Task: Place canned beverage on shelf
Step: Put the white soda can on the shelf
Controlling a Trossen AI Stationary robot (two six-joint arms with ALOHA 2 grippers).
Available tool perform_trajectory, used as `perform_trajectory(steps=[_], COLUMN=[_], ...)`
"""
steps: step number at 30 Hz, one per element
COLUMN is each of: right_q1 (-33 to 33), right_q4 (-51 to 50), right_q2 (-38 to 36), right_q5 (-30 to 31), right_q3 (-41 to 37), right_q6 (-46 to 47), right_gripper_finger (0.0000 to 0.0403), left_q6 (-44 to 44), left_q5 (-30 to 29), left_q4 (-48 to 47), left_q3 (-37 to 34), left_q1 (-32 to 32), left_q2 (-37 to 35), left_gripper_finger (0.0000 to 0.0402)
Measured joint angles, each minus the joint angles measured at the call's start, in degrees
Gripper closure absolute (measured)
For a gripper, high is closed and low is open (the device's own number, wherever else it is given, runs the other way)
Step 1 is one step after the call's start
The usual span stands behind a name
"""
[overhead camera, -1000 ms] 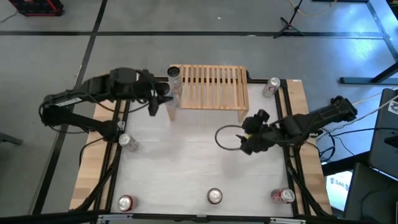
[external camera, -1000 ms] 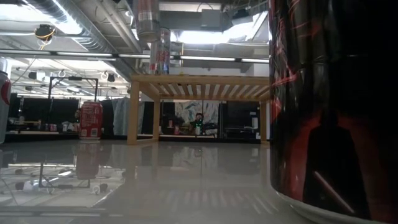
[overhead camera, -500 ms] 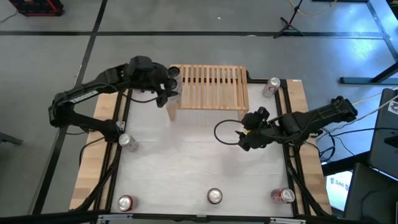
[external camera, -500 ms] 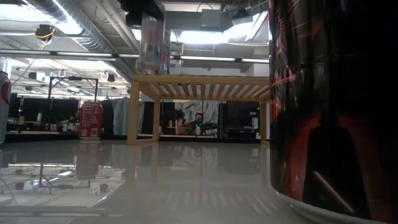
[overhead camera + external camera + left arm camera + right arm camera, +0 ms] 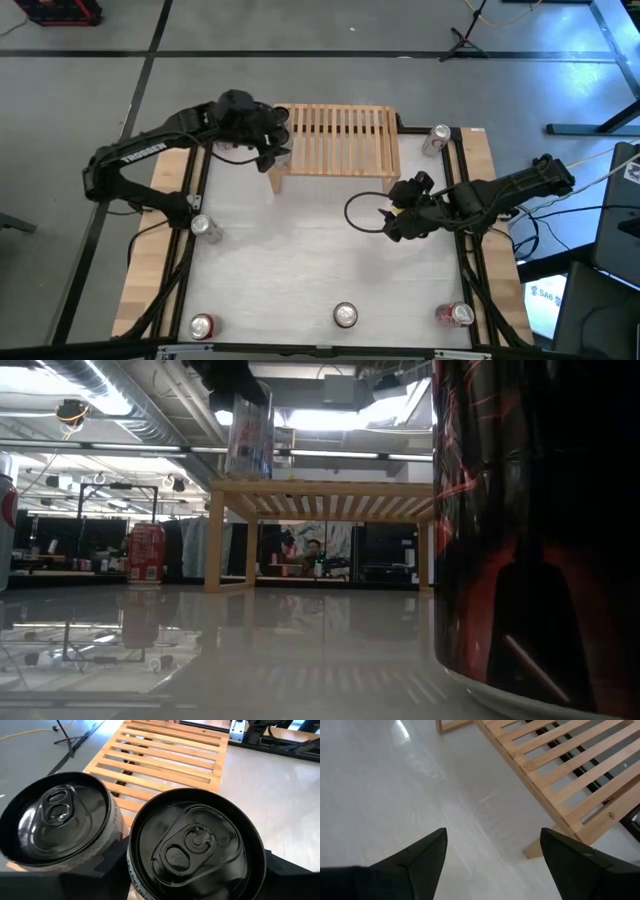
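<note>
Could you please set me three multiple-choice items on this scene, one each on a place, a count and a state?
1. Where is the left gripper?
A. Over the shelf's left end
B. Over the table's middle
C. Next to the right arm

2. How many cans does the left wrist view show?
A. One
B. Two
C. Four

3. What state is the right gripper in?
A. Shut on a can
B. Shut on the shelf's leg
C. Open and empty

Answers:
1 A: the high view puts it at the shelf's left end.
2 B: the held can sits between the fingers, with a second can beside it.
3 C: its fingers stand apart over bare table, with nothing between them.
</note>
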Motion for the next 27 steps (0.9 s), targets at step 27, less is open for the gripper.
perform_trajectory(steps=[27], right_q1=[0.0], right_q4=[0.0], right_q2=[0.0], right_q5=[0.3], right_q3=[0.0], right_q6=[-0.1], right_gripper_finger=[0.0095], left_q6=[-1.5], left_q5=[-1.2], left_q4=[0.9], left_q3=[0.0], left_q1=[0.0], left_q2=[0.7], left_gripper_finger=[0.0145])
